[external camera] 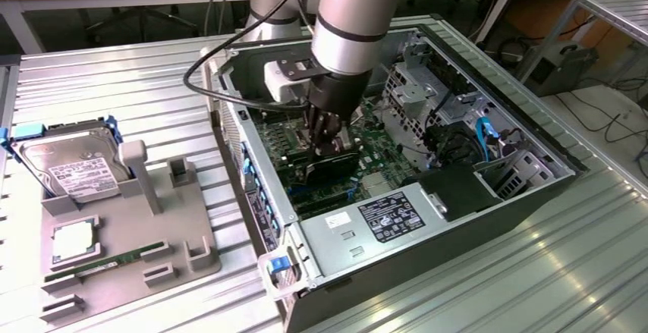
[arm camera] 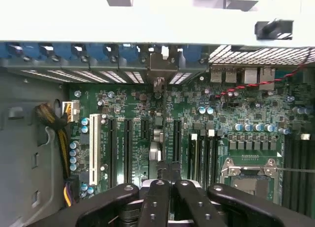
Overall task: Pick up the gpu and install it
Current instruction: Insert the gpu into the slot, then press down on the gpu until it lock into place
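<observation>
Closest to the lens, your gripper (arm camera: 169, 183) reaches down into the open computer case (external camera: 526, 189). Its black fingers (arm camera: 155, 205) are drawn narrow around the gpu (external camera: 329, 168), held on edge with the black cooler facing the power supply.

The card stands upright over the middle of the motherboard (arm camera: 128, 109), low among the long expansion slots (arm camera: 114, 148). That edge-down hold looks chosen so the connector can meet a slot squarely. Whether the card is seated is not clear from here.

In the wrist view a grey metal piece (arm camera: 158, 69) sits at the case's rear wall (arm camera: 83, 52), in line with the grip. It is probably the card's end bracket meeting a vent opening.

Room inside the case is tight. The power supply (external camera: 380, 223) fills the floor toward the case's rear end, and the drive cage (external camera: 420, 83) rises beside the arm. A black cable (external camera: 208, 67) loops over the case's side wall near the wrist, so judge that a snag risk. The processor socket (arm camera: 251, 170) lies bare beside the slots and is best kept clear of.

Outside the case, on the side toward the exterior view's left, the grey fixture tray (external camera: 193, 261) carries the hard drive (external camera: 71, 170) and the memory stick (external camera: 102, 261), both well apart from the work.
</observation>
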